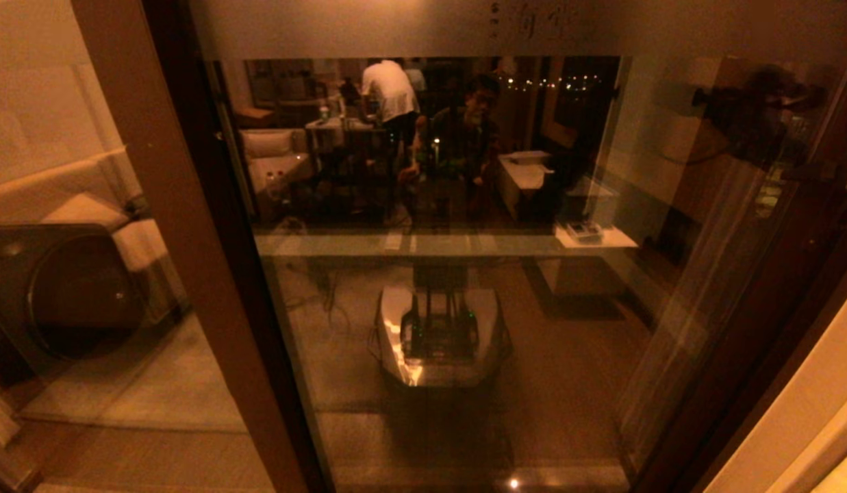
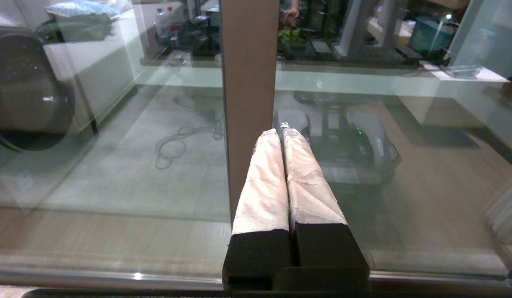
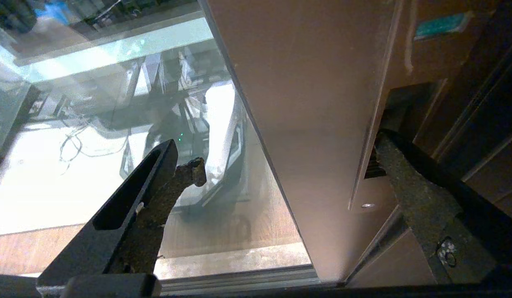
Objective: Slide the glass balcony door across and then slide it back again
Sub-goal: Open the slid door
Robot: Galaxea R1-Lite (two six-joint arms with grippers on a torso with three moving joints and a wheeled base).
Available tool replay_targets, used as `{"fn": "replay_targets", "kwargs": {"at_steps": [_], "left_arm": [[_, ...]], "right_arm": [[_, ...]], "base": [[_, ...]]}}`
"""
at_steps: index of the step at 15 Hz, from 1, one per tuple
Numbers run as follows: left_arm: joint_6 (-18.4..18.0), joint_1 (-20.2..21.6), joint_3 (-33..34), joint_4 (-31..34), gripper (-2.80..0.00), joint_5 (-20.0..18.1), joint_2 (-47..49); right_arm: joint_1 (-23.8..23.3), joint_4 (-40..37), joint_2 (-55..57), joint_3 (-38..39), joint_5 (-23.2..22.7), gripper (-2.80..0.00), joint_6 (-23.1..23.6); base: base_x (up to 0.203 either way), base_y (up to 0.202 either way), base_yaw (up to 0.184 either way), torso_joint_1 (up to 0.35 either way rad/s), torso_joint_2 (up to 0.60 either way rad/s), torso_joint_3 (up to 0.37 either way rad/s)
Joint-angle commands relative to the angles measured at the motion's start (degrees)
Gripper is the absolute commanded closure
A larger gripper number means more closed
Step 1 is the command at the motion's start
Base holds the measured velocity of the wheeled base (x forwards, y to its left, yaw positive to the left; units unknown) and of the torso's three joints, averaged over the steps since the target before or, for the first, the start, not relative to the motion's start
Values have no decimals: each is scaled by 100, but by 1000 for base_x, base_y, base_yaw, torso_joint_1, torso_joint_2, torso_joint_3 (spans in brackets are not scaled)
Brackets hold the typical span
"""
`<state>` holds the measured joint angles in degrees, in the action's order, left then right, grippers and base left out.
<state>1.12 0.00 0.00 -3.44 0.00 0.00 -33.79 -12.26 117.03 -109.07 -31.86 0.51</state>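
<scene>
The glass balcony door (image 1: 574,322) fills the head view, with a frosted top band (image 1: 396,27) bearing characters. No arm shows in that view. In the right wrist view my right gripper (image 3: 289,153) is open and straddles the door's brown upright (image 3: 313,103). One finger (image 3: 164,186) is in front of the glass. The other finger (image 3: 413,186) has its tip at the recessed handle plate (image 3: 369,182), beside a screw (image 3: 367,205). My left gripper (image 2: 280,132) is shut on nothing, with its white-wrapped tips at the edge of another brown upright (image 2: 247,74) that shows no handle.
A dark round-fronted machine (image 1: 60,294) stands behind the left pane. The robot's base is reflected in the glass (image 1: 437,335). The floor track (image 3: 239,281) runs below the door. A dark frame (image 1: 759,329) and a cream wall (image 1: 806,411) lie to the right.
</scene>
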Motion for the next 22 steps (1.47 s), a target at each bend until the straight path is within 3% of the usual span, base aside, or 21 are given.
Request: {"fn": "replay_targets", "kwargs": {"at_steps": [1, 22], "left_arm": [[2, 0, 123, 1, 0, 0, 0], [2, 0, 123, -6, 0, 0, 0]], "right_arm": [[4, -22, -28, 17, -30, -280, 2], [217, -13, -303, 382, -27, -280, 81]], "base": [[0, 0, 0, 0, 0, 0], [0, 0, 0, 0, 0, 0]]}}
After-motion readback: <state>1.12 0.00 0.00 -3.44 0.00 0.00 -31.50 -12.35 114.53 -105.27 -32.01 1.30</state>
